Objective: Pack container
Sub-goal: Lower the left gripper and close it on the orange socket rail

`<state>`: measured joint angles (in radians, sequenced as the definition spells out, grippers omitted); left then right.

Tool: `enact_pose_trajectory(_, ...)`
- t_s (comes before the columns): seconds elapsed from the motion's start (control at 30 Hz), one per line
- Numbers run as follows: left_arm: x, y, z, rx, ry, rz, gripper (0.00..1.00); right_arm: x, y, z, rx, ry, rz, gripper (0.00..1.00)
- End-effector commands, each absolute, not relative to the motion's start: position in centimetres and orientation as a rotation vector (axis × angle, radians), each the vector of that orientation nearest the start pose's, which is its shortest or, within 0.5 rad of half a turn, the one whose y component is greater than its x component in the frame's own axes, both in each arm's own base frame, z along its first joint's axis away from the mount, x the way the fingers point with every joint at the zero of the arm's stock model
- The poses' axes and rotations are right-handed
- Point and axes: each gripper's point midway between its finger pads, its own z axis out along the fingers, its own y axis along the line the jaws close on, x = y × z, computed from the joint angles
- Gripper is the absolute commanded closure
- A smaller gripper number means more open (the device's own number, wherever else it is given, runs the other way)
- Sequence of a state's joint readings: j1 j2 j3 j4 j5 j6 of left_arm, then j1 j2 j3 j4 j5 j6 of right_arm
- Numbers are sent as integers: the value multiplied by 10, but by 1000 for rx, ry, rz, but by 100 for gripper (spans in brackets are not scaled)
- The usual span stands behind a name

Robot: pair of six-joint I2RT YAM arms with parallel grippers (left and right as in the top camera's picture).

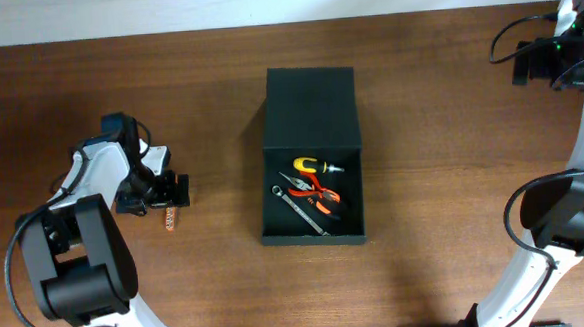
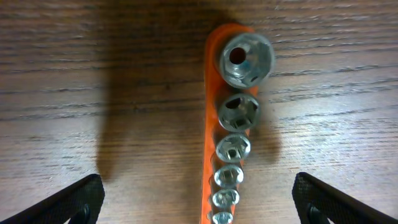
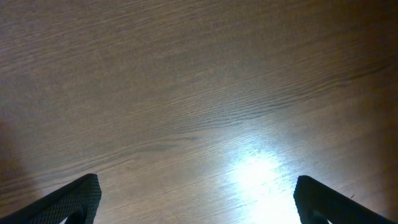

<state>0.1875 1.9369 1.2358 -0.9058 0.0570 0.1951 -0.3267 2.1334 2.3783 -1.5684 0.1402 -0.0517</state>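
Note:
The container (image 1: 271,223), a dark rectangular box, lies open at mid-table with its flap lid (image 1: 312,104) folded back. Inside are a yellow-handled screwdriver (image 1: 310,166), red pliers (image 1: 324,193) and a small wrench (image 1: 300,206). An orange rail of several steel sockets (image 1: 171,219) lies on the wood at the left. My left gripper (image 1: 169,190) hangs open right above that socket rail (image 2: 211,124), its fingers (image 2: 74,202) wide on either side and apart from it. At the far right, my right gripper (image 1: 537,63) is open over bare table (image 3: 199,93).
The wooden table (image 1: 430,126) stretches between the box and the right arm. The left arm's base (image 1: 77,265) stands at the front left, the right arm's base (image 1: 565,219) at the front right. The table's back edge runs along the top.

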Motion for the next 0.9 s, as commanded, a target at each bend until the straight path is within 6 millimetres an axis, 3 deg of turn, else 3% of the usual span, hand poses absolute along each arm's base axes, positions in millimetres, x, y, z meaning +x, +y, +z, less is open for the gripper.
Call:
enact_pose_trajectory(0.0,323,49,-9,35,3190,-140,1,413,-166,216,444,2880,-265,1)
enact_pose_trajectory(0.87,332,51,-9,37,3157,-127,1,413,-166,216,445,2880,-265,1)
